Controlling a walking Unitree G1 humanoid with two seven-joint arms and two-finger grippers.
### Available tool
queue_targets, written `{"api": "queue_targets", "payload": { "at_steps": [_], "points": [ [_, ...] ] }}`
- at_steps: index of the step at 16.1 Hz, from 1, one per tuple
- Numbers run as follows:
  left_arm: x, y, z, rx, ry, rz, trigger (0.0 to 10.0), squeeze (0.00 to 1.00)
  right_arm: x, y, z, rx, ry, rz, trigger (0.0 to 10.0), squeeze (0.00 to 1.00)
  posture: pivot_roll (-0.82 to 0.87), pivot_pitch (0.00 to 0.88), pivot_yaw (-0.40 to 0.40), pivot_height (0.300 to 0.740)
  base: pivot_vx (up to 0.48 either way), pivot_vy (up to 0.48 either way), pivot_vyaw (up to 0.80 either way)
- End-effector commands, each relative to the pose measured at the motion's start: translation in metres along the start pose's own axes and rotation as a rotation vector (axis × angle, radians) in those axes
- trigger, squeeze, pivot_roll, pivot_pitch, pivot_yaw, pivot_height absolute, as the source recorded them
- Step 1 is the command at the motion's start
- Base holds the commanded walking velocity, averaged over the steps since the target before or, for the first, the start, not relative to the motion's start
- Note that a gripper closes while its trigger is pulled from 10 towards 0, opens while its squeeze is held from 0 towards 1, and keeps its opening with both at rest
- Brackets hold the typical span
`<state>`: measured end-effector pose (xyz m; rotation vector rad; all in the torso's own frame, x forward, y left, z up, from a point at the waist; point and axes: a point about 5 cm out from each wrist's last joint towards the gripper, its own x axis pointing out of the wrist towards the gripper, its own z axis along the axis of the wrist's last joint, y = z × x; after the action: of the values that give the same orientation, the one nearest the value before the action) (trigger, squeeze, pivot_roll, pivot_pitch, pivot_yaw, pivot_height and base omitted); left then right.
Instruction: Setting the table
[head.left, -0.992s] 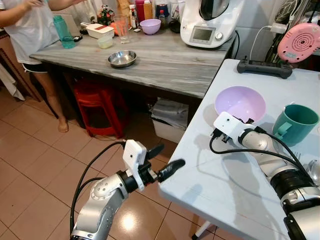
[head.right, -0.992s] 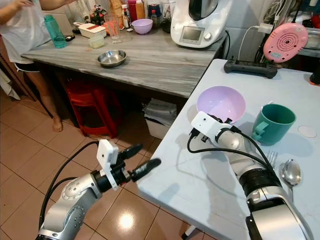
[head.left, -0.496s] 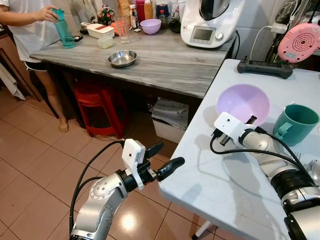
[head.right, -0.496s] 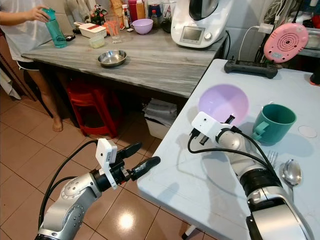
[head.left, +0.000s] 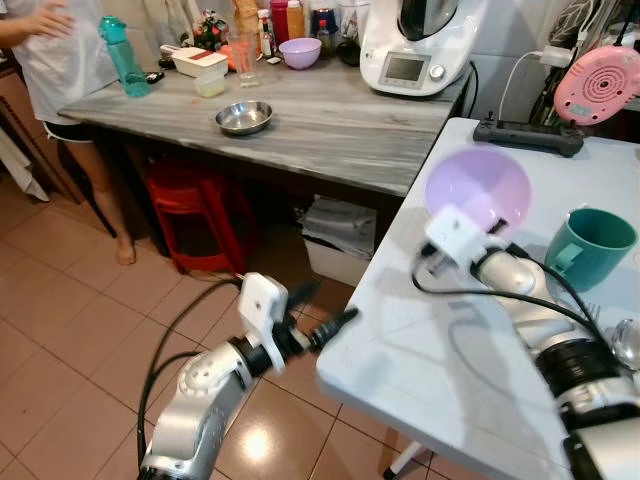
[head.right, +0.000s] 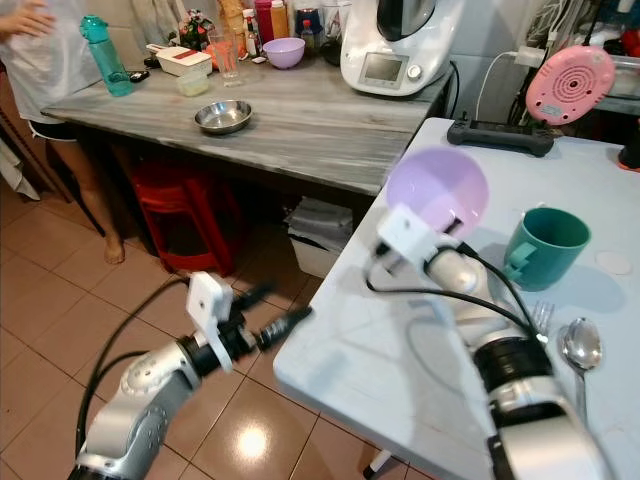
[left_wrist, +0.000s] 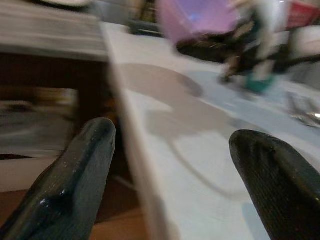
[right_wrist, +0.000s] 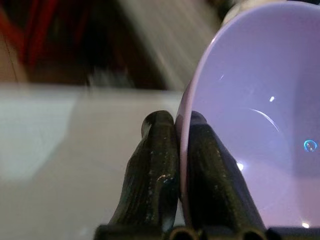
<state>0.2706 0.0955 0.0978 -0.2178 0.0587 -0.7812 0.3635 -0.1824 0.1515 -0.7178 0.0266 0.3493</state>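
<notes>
Right gripper (right_wrist: 180, 150): pinched on the rim of the lilac bowl (head.left: 478, 188).
Bowl: lifted and tilted above the white table (head.left: 440, 370), at ten o'clock from the teal mug (head.left: 588, 246).
Left gripper (head.left: 322, 318): fingers spread wide, empty, off the table's edge.
Advice: level the bowl before lowering; keep clear of the mug.

Right gripper (right_wrist: 177, 165) jaws pinched together; left gripper (left_wrist: 170, 165) jaws spread.

Both arms are silver metal tubes with black joint rings, each ending in a white boxy wrist block with looping black cables. The left gripper (head.left: 322, 318) and right gripper (right_wrist: 181, 150) each carry two long, glossy black, rounded fingers.
</notes>
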Motion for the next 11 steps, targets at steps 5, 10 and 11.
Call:
{"api": "queue_targets", "payload": {
  "at_steps": [5, 10, 11],
  "points": [
    [-0.01, 0.052, 0.022, 0.073, -0.088, 0.407, 10.0, 0.0, -0.033, 0.037, 0.049, 0.25, -0.288, -0.111, 7.6, 0.0, -0.04, 0.005, 0.1, 0.74, 0.0, 0.0, 0.0],
    [-0.004, 0.064, 0.03, 0.068, -0.136, 0.481, 10.0, 0.0, -0.052, 0.058, 0.063, 0.373, -0.324, -0.183, 10.0, 0.0, -0.06, 0.004, 0.116, 0.74, 0.0, 0.0, -0.27],
    [-0.003, 0.065, 0.03, 0.057, -0.139, 0.486, 10.0, 0.0, -0.054, 0.061, 0.061, 0.381, -0.312, -0.178, 10.0, 0.0, -0.06, 0.004, 0.116, 0.74, 0.0, 0.0, -0.8]
  ]
}}
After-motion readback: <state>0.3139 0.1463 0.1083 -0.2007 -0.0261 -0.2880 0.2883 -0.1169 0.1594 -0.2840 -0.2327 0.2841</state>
